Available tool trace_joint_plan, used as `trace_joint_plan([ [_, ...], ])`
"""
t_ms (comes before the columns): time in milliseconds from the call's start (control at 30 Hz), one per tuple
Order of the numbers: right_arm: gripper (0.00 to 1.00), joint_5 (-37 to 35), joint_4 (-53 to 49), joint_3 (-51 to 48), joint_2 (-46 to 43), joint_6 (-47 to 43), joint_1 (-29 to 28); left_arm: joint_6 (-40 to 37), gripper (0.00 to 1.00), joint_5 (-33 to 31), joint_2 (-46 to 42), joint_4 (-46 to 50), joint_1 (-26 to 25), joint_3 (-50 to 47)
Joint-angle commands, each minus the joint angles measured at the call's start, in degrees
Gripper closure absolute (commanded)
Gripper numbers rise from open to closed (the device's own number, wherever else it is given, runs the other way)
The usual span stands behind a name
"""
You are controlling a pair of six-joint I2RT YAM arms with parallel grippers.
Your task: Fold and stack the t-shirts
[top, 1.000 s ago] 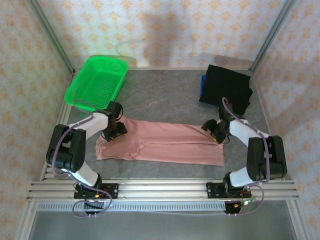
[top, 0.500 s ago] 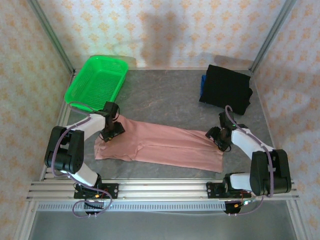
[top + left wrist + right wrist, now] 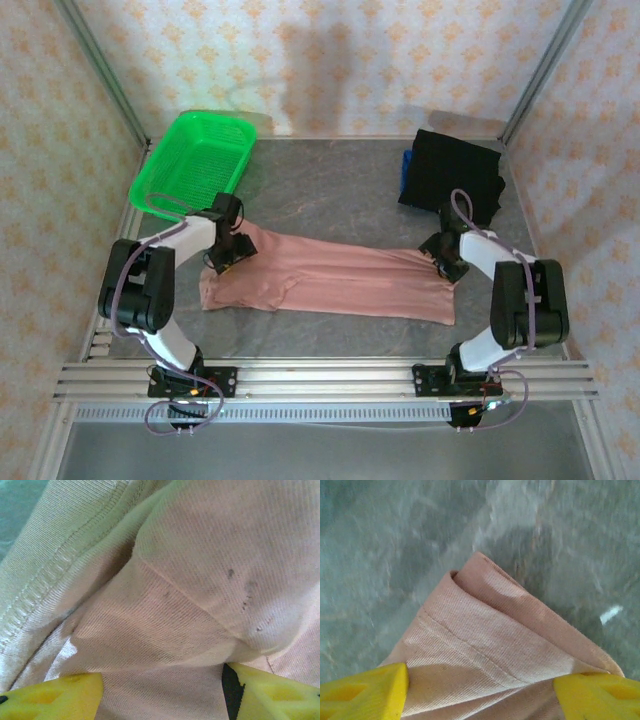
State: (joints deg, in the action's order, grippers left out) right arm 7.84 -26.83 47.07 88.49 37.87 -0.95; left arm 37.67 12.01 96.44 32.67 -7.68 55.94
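Left claw (image 3: pixel 226 262) spread over pink t-shirt (image 3: pixel 340 285), right claw (image 3: pixel 447 268) astride its corner

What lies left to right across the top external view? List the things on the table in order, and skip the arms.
green basket → pink t-shirt → black t-shirt

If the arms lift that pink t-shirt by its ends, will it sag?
Likely floppy: the pink t-shirt lies in soft folds and creases. Lifted by its ends, the long middle would probably sag. Its knit looks unlikely to slip.
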Motion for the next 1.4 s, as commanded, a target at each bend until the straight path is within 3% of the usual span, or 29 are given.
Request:
trace_joint_plan([
  [0, 0.19, -5.6, -0.3, 2.9, 2.3, -1.9, 3.2, -0.6, 0.33, -3.5, 2.2, 2.4, 0.4, 2.1],
  [133, 0.11, -2.3, -3.3, 5.5, -1.5, -4.9, 3.4, -0.1, 0.32, -2.8, -0.8, 3.7, 0.4, 3.5],
  [367, 0.01, 1.4, -13.6, 8.5, -20.3, -13.2, 4.0, 0.8, 0.20, -2.8, -13.8, 11.7, -0.1, 9.9],
  [500, 0.01, 13.2, -19.6, 10.3, -25.9, -17.3, 3.9, 1.6, 0.16, -3.4, -20.3, 16.8, -0.2, 9.9],
  [600, 0.01, 20.6, -20.9, 5.8, -27.1, -16.9, 3.1, 2.1, 0.12, -4.4, -24.0, 19.4, -0.7, 7.0],
  [733, 0.01, 21.4, -17.0, -3.0, -28.5, -13.6, -1.8, 4.1, 0.12, -2.6, -24.6, 19.9, -1.3, 1.5],
  [933, 0.03, 16.0, -15.5, -6.7, -24.0, -11.6, -5.8, 6.5, 0.12, -2.2, -22.5, 15.3, -2.2, -2.7],
  [1133, 0.17, 13.3, -9.9, -8.5, -15.2, -10.7, -6.5, 8.1, 0.19, -3.4, -12.6, 11.3, -5.3, -1.0],
  [1367, 0.55, 10.1, -6.4, -5.6, -5.9, -8.7, -9.3, 10.0, 0.50, -8.0, 1.7, 7.9, -5.6, 4.6],
])
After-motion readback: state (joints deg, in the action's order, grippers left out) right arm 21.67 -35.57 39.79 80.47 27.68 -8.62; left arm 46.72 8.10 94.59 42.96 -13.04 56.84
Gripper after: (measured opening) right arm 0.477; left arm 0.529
